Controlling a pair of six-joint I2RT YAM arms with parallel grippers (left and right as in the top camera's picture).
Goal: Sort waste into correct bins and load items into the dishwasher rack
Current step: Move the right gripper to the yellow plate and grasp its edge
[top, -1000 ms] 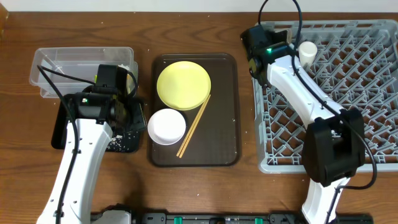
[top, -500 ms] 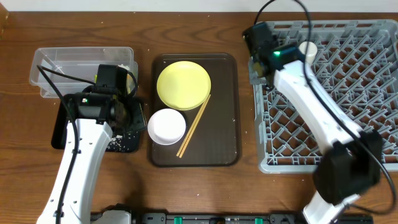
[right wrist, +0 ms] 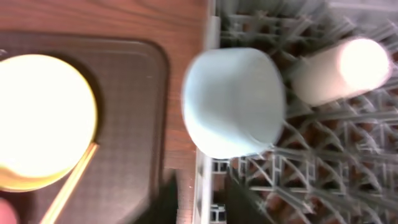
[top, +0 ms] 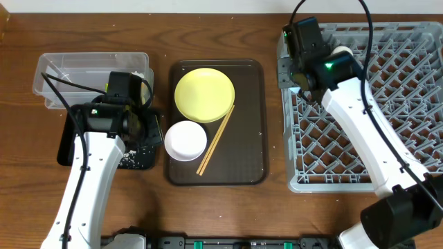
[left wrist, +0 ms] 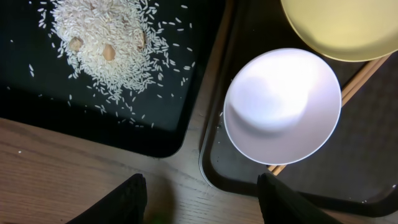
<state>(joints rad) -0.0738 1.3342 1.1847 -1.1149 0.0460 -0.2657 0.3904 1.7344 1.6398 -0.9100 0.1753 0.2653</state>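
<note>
Two items sit in the rack: blue bowl upside down at the far corner on the brown tray side, cup just beside it. Right gripper is above that corner; wrist view blurred, can't tell jaw state. Left gripper jaws apart, holding nothing, over the gap between black tray and brown tray. Rice piled in black tray. Plate, white bowl, chopsticks on brown tray. Clear tub just beyond black tray.
</note>
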